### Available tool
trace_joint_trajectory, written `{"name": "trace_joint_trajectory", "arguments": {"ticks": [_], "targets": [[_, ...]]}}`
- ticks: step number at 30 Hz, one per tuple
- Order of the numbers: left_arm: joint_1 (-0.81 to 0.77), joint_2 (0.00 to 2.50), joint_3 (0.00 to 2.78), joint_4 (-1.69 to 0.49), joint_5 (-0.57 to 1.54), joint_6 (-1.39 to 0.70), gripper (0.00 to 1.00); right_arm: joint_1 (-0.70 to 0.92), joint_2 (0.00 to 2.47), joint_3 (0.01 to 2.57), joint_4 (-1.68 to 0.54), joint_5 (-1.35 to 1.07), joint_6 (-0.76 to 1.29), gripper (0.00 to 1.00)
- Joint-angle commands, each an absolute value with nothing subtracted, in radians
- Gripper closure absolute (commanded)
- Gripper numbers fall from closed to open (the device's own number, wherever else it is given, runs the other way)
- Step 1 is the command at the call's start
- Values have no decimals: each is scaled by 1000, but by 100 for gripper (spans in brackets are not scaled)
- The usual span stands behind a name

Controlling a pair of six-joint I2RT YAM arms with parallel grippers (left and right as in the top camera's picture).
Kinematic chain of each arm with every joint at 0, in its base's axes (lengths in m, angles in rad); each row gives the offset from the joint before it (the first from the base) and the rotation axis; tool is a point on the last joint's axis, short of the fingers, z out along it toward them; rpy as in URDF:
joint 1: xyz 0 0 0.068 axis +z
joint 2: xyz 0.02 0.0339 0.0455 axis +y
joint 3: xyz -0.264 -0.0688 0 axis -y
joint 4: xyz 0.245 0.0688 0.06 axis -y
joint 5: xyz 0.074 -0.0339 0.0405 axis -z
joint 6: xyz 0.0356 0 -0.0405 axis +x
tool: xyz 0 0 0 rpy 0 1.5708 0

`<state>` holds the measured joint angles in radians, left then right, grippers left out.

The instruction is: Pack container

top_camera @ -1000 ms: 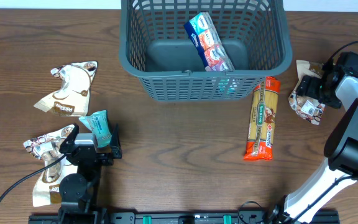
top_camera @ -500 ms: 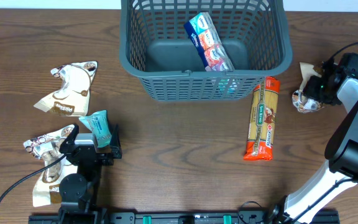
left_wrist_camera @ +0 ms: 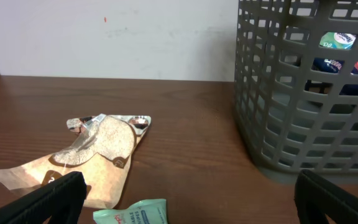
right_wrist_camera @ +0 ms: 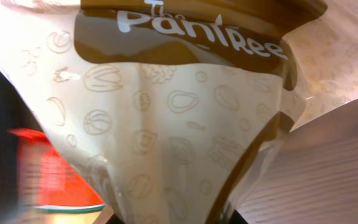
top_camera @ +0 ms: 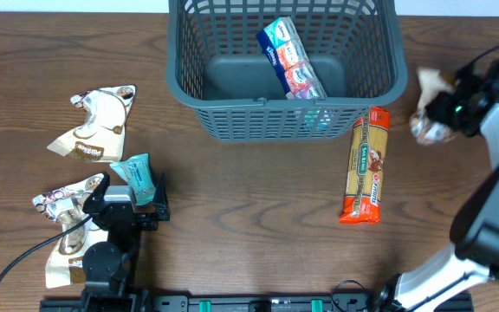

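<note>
The container (top_camera: 284, 103), a dark grey lattice basket, stands at the back middle of the table and shows at the right of the left wrist view (left_wrist_camera: 303, 112). A blue packet (top_camera: 291, 59) lies inside it. My right gripper (top_camera: 454, 111) is shut on a brown-and-white snack pouch (top_camera: 430, 108), held off the table to the right of the basket. That pouch (right_wrist_camera: 166, 106) fills the right wrist view, with the gripper (right_wrist_camera: 166, 219) pinching its lower end. My left gripper (top_camera: 131, 192) rests open at the front left, with a teal wipes packet (top_camera: 137, 178) lying on the table below and beyond its fingers.
A long orange pasta packet (top_camera: 366, 165) lies just in front of the basket's right corner. Two more brown-and-white pouches lie at the left, one further back (top_camera: 98, 121) and one beside the left arm (top_camera: 63, 208). The wipes packet (left_wrist_camera: 132, 213) shows low in the left wrist view.
My right gripper closed on the snack pouch, crumpling it, and has lifted it off the table. The left arm has not moved.
</note>
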<state>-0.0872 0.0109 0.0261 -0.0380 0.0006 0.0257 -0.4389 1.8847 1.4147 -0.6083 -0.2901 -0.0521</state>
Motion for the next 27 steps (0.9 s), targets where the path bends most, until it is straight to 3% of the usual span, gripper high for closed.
{"name": "trace_joint_trajectory", "arguments": {"ticks": [1, 13, 27], "targets": [[-91, 4, 4, -74, -8, 24, 1, -434, 1705, 1477, -603, -319, -60, 99], [-91, 4, 4, -74, -8, 24, 1, -413, 1365, 1493, -582, -569, -2, 99], [-91, 4, 4, -74, -8, 24, 1, -162, 1380, 1493, -325, -654, 166, 99]]}}
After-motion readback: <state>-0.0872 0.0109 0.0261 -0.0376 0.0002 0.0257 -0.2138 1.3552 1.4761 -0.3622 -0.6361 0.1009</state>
